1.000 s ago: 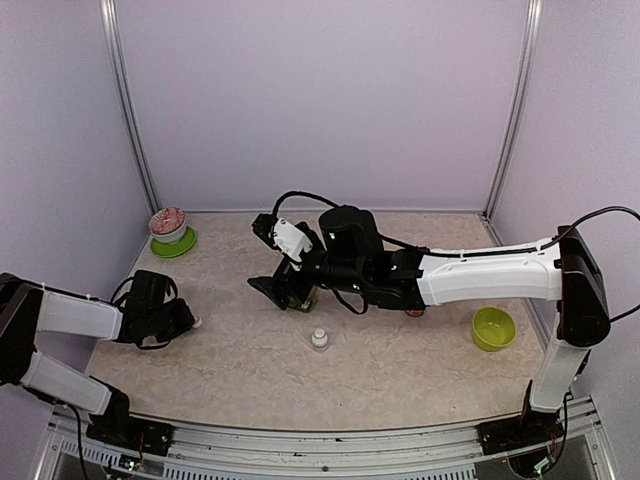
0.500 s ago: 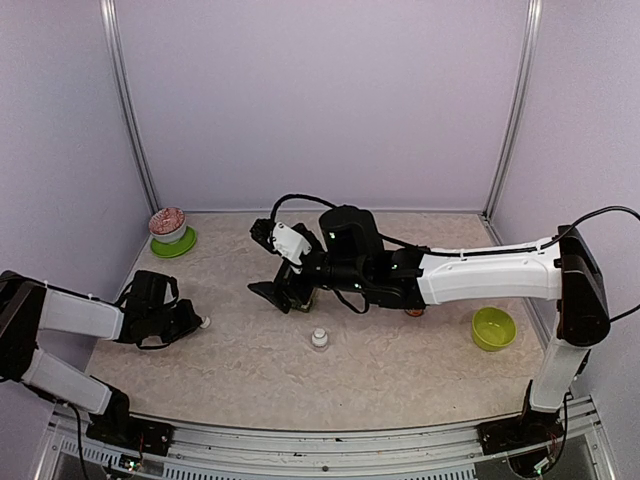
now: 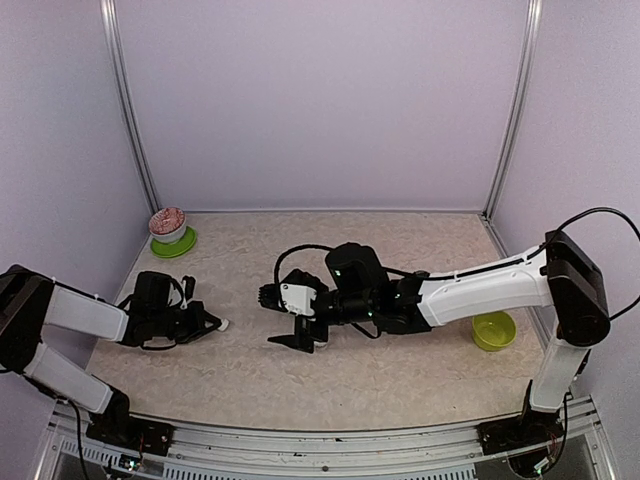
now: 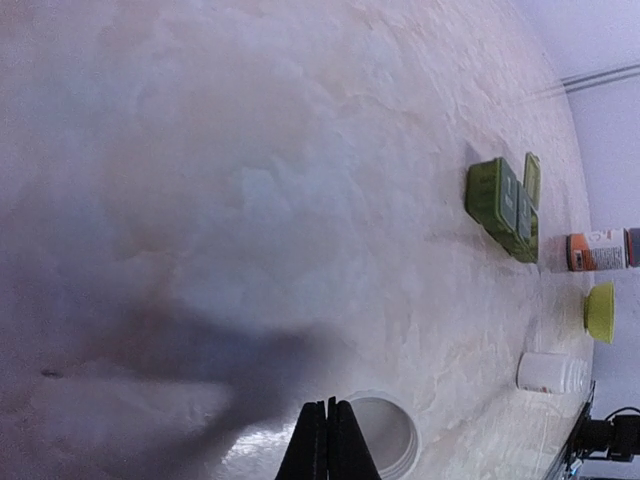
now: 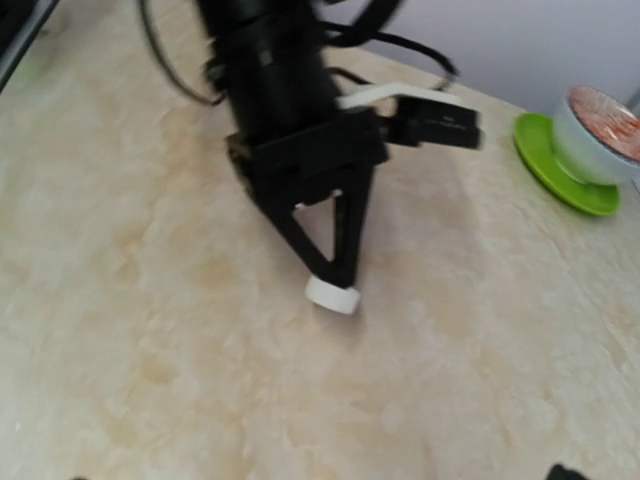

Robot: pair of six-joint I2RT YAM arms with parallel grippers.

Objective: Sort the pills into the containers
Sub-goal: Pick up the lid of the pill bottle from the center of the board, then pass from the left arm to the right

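The dark green containers [image 4: 503,203] lie on the table in the left wrist view, one lid raised. In the top view my right arm covers them. No pills show in any view. My left gripper [image 3: 208,322] [image 4: 328,408] is shut, its tips touching the rim of a white bottle cap [image 4: 388,436] [image 5: 332,295] [image 3: 222,325] that lies on the table. My right gripper [image 3: 303,342] hangs well above the table's middle, open and wide, with nothing between its fingers. Only a fingertip [image 5: 562,472] shows at the bottom edge of its wrist view.
A lime-green bowl [image 3: 493,330] [image 4: 600,312] sits at the right. A white bottle [image 4: 552,372] and an orange-and-white bottle [image 4: 600,250] stand near the containers. A green plate [image 3: 172,243] [image 5: 560,180] bearing a small bowl sits at the back left.
My right arm has swung toward the near side and lowered its open gripper over the table's middle, hiding the small white bottle. My left gripper slid right, the cap at its tips.
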